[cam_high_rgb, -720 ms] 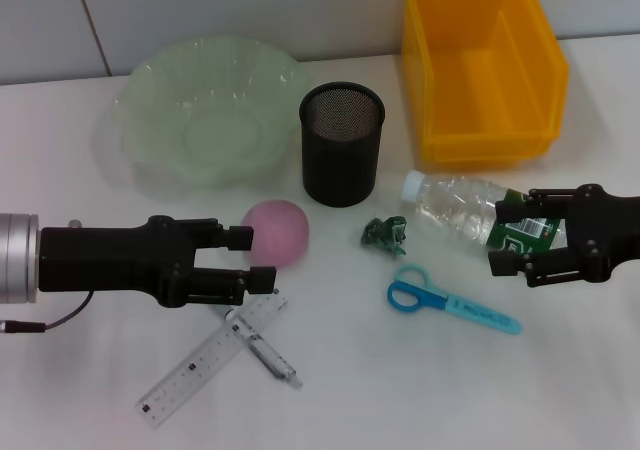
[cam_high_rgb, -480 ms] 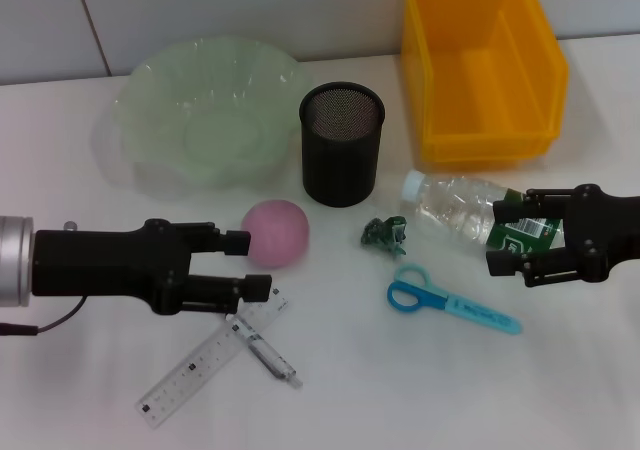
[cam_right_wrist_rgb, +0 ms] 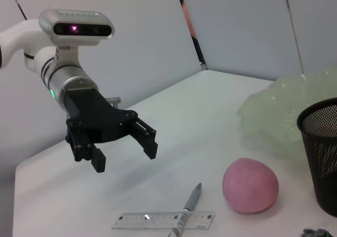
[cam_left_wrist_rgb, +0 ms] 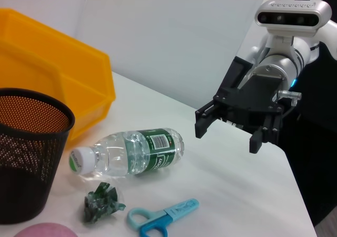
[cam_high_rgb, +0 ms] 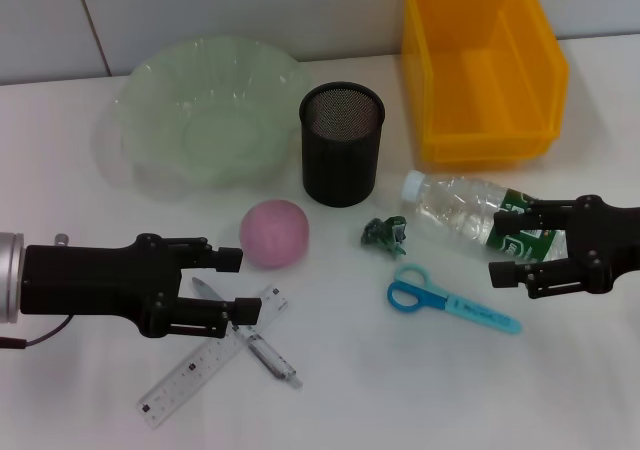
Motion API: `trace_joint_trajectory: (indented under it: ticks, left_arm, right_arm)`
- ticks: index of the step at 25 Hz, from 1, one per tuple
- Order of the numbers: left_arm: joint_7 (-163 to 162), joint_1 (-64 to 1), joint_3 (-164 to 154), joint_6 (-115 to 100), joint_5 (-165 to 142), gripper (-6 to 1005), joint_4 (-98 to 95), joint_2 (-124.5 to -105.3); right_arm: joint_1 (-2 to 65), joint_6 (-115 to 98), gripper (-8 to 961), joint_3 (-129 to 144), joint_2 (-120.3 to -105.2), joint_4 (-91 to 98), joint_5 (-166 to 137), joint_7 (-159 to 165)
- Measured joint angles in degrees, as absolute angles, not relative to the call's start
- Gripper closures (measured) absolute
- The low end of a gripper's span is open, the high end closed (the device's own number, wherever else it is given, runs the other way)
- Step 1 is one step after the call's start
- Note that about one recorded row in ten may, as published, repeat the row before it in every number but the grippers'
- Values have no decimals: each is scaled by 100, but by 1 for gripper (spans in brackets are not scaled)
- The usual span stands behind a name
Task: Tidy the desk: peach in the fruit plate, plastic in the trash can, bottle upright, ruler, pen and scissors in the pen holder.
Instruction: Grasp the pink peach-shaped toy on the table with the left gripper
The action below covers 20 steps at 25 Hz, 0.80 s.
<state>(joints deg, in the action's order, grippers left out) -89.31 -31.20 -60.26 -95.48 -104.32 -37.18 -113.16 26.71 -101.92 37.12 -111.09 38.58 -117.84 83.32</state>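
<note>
Left pincer [cam_high_rgb: 235,283] open, empty, well above the table [cam_high_rgb: 330,390]; peach [cam_high_rgb: 274,232] just ahead and slightly inboard of its tips. Right pincer [cam_high_rgb: 515,243] open, empty, in the air, clear of the bottle [cam_high_rgb: 462,209], which lies flat, cap toward the pen holder [cam_high_rgb: 342,142].

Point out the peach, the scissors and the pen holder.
peach [cam_high_rgb: 275,233], head view, middle of its top.
scissors [cam_high_rgb: 408,294], head view, blue handle loop.
pen holder [cam_high_rgb: 341,160], head view, mesh side wall.
</note>
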Motion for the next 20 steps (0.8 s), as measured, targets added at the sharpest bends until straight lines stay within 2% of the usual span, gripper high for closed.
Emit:
trace_joint_trajectory:
  ticks: [6,12,13,14,15,20]
  left_arm:
    - [-8930,-3114,-6023,-9534,-10431,230,-3718,-11338]
    - [-8650,-3112,-5893,-9478,-10400,238,-3718,-11438]
    - [-8412,-3115,-5770,-9401,-10399,239,-3737,-11522]
    - [-8412,-3115,-5770,-9401,-10399,240,-3737,-11522]
    - [-7767,-3082,-5423,-9111,-10384,242,-3904,-11791]
    - [-7302,-3057,-5362,-8759,-10220,248,-3938,-11880]
  right_arm:
    - [2663,-10196,130,3709,-11120,3858,-11797,8335]
    - [2651,-10189,133,3709,-11126,3858,-11805,8337]
    - [2648,-10182,133,3712,-11127,3858,-11806,8338]
    - [2643,-10178,133,3713,-11127,3858,-11809,8342]
    - [2640,-10175,134,3715,-11127,3858,-11812,8351]
    - [2609,-10173,136,3713,-11124,3858,-11821,8386]
